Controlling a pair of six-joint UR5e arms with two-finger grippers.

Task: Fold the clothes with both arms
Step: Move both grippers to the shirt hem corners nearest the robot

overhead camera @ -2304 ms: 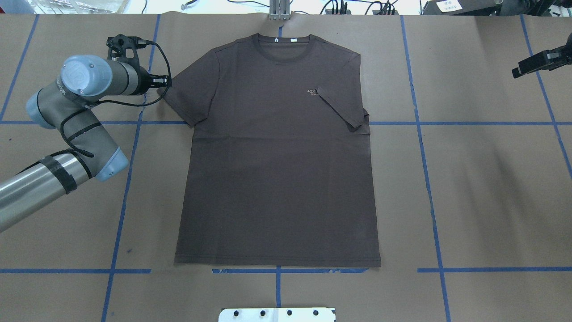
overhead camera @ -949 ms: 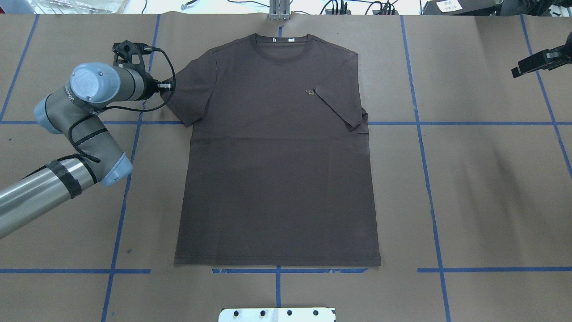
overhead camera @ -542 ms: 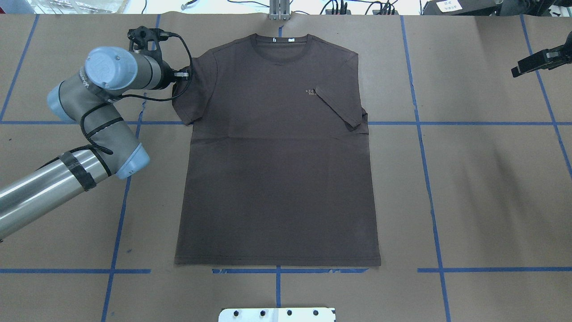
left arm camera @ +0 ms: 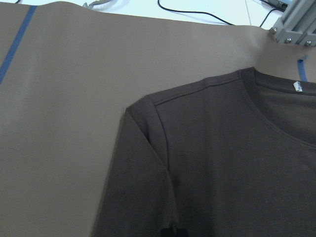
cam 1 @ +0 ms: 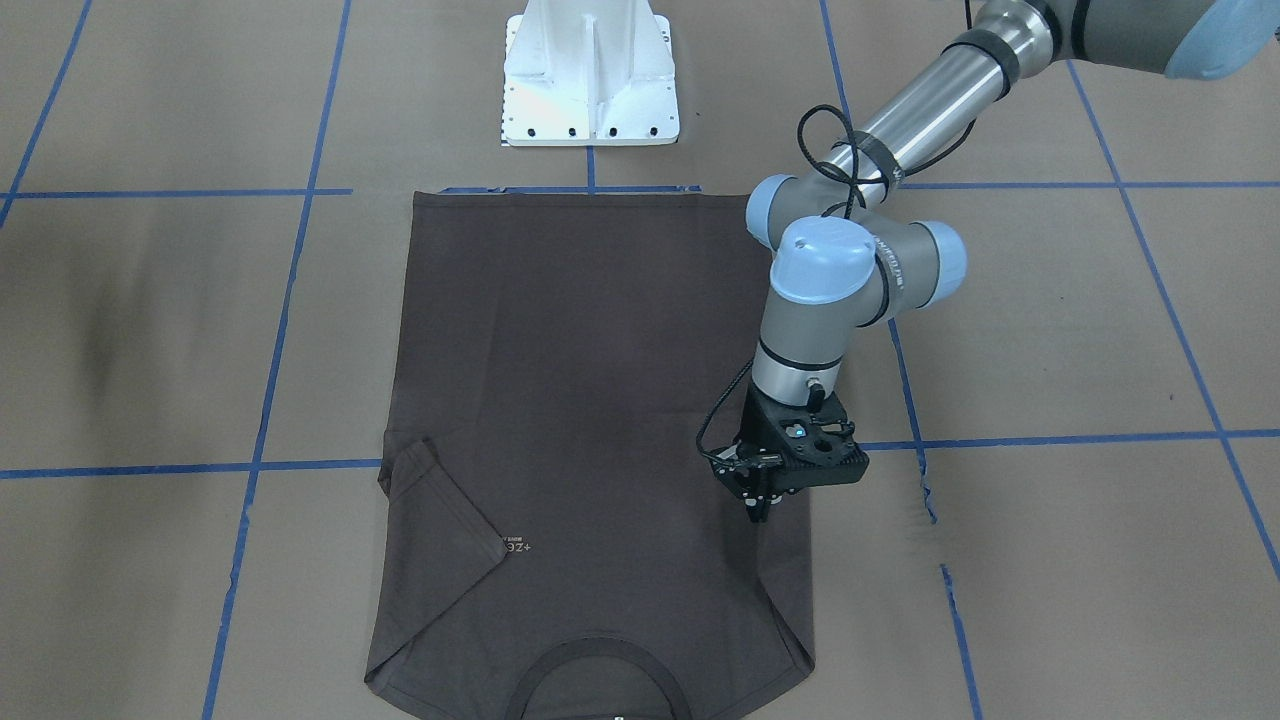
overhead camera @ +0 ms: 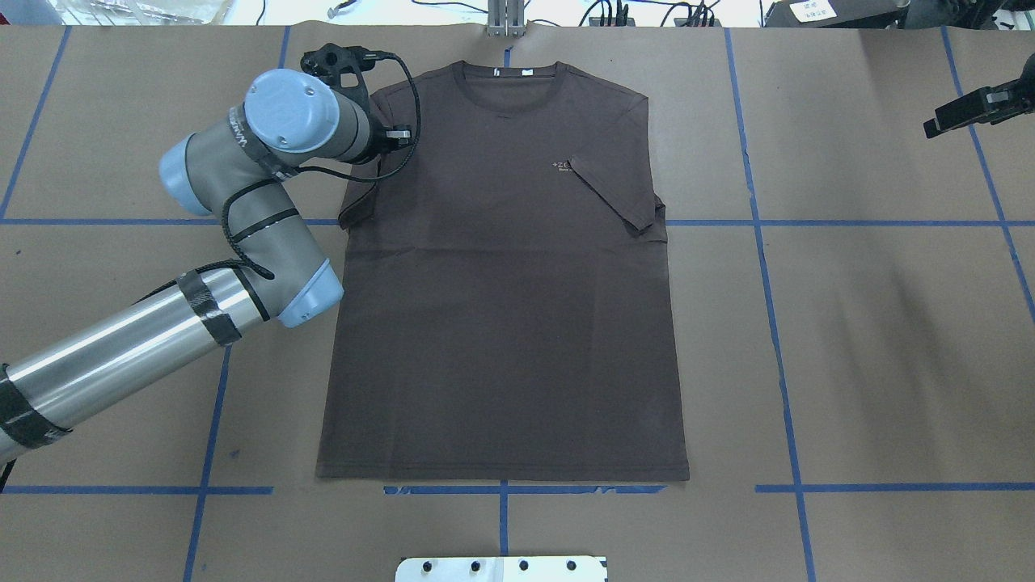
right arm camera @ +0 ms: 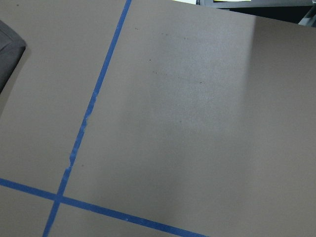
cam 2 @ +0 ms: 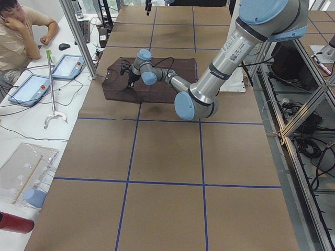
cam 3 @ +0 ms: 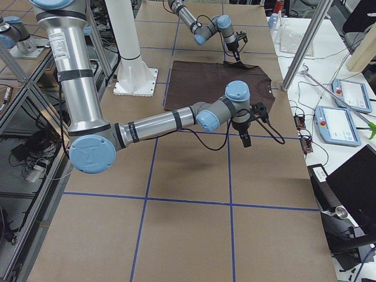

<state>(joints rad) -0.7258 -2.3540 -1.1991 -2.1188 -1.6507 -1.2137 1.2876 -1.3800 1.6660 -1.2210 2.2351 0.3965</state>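
The dark grey-brown T-shirt [overhead camera: 501, 307] lies flat, face up, collar away from the robot; it also shows in the front view [cam 1: 580, 340]. The sleeve on the robot's right [overhead camera: 616, 192] is folded in over the chest by the pale logo. My left gripper [overhead camera: 398, 137] is shut on the other sleeve and holds it lifted over the shoulder area, as the front view [cam 1: 760, 508] shows. The left wrist view shows the shoulder seam [left arm camera: 148, 106] and white neck tag [left arm camera: 296, 86]. My right gripper [overhead camera: 938, 125] hovers off to the right, away from the shirt; I cannot tell whether it is open.
The brown paper table cover carries blue tape lines [overhead camera: 772, 323]. The white pedestal base [cam 1: 590, 80] stands at the near edge behind the hem. A metal post [overhead camera: 505, 20] stands beyond the collar. A seated person [cam 2: 21, 31] and tablets are past the far edge.
My left gripper has moved right and inward with the sleeve, lifting it from flat beside the shirt to over the shoulder. The right arm has not moved.
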